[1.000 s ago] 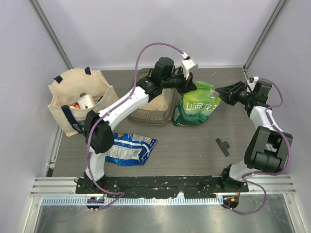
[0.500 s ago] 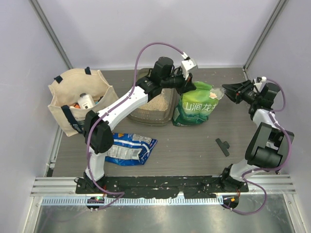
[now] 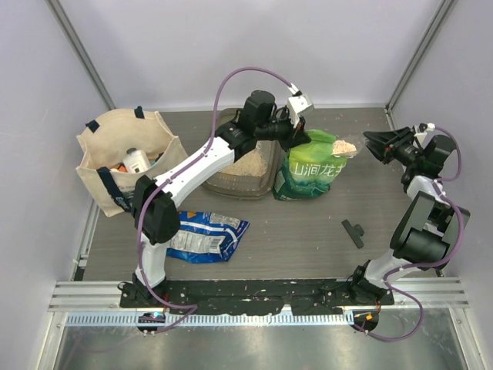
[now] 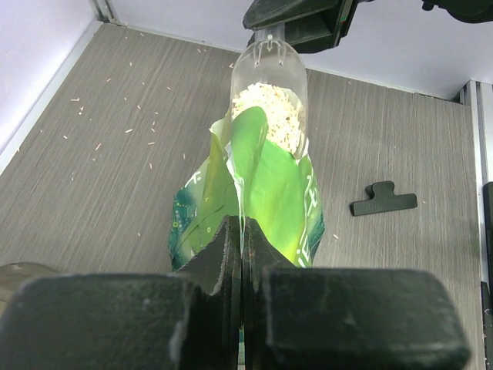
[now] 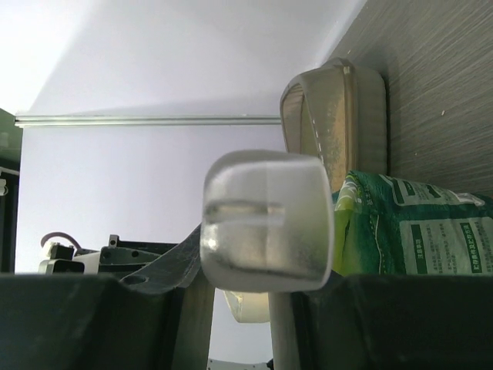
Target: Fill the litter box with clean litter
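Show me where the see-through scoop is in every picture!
Top external: the scoop is right of centre, by the green bag's top, held in the right gripper.
Left wrist: the scoop is at top centre, holding litter, at the bag's open top.
Right wrist: the scoop fills the middle, close up, blunt end facing the camera.
Shared landmark: the green bag, seen in all three views.

Green bag [image 3: 312, 171]: white Chinese chars, approx "山润龙…"; small print illegible. Blue packet [image 3: 208, 235] txt unreadable.

even bright overhead light, soft shadows; wrist views blurred up close, right wrist view tilted sideways.
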`<control>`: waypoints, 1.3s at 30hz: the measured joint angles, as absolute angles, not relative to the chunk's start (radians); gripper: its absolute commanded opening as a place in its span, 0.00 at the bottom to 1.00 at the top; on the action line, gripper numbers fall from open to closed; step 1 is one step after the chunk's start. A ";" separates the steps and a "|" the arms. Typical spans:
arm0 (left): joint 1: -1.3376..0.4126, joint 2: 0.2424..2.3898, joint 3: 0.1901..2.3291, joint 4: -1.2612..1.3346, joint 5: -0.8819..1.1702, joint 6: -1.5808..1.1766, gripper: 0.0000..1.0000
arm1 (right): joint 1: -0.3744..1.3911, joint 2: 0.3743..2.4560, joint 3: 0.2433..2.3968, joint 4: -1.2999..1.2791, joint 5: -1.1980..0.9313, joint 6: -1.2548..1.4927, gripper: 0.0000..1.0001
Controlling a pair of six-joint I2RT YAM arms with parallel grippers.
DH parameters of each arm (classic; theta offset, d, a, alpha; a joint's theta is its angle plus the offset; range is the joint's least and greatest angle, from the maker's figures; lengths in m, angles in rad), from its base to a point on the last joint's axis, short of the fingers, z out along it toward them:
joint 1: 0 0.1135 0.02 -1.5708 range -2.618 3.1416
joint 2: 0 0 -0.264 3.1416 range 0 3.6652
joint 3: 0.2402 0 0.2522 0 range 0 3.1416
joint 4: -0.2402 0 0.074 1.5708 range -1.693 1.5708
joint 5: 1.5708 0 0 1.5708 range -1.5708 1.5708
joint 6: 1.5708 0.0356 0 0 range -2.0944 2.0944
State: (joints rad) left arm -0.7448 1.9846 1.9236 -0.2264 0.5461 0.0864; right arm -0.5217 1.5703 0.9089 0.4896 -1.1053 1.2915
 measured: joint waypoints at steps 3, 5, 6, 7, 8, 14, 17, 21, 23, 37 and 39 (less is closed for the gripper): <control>-0.744 1.984 1.924 -0.226 0.543 0.089 0.00 | -0.538 1.571 0.910 0.506 -1.112 1.309 0.01; -0.743 1.984 1.924 -0.226 0.542 0.091 0.00 | -0.546 1.571 0.912 0.512 -1.116 1.314 0.01; -0.743 1.984 1.924 -0.226 0.542 0.091 0.00 | -0.550 1.571 0.912 0.515 -1.118 1.315 0.01; -0.742 1.984 1.924 -0.226 0.542 0.091 0.00 | -0.553 1.571 0.913 0.517 -1.120 1.316 0.01; -0.741 1.984 1.924 -0.226 0.542 0.091 0.00 | -0.557 1.571 0.913 0.518 -1.122 1.316 0.01; -0.731 1.984 1.924 -0.226 0.538 0.091 0.00 | -0.575 1.572 0.922 0.520 -1.132 1.316 0.01; -0.728 1.984 1.924 -0.227 0.534 0.095 0.00 | -0.585 1.576 0.938 0.520 -1.141 1.320 0.01; -0.725 1.984 1.924 -0.229 0.527 0.105 0.00 | -0.589 1.579 0.965 0.519 -1.145 1.333 0.01; -0.724 1.984 1.924 -0.229 0.522 0.110 0.00 | -0.589 1.579 0.985 0.511 -1.147 1.338 0.01; -0.696 1.951 1.917 -0.278 0.445 0.145 0.54 | -0.433 1.668 1.459 0.102 -1.095 1.223 0.01; -0.682 1.911 1.885 -0.307 0.428 0.145 0.58 | -0.379 1.721 1.567 0.052 -1.088 1.200 0.01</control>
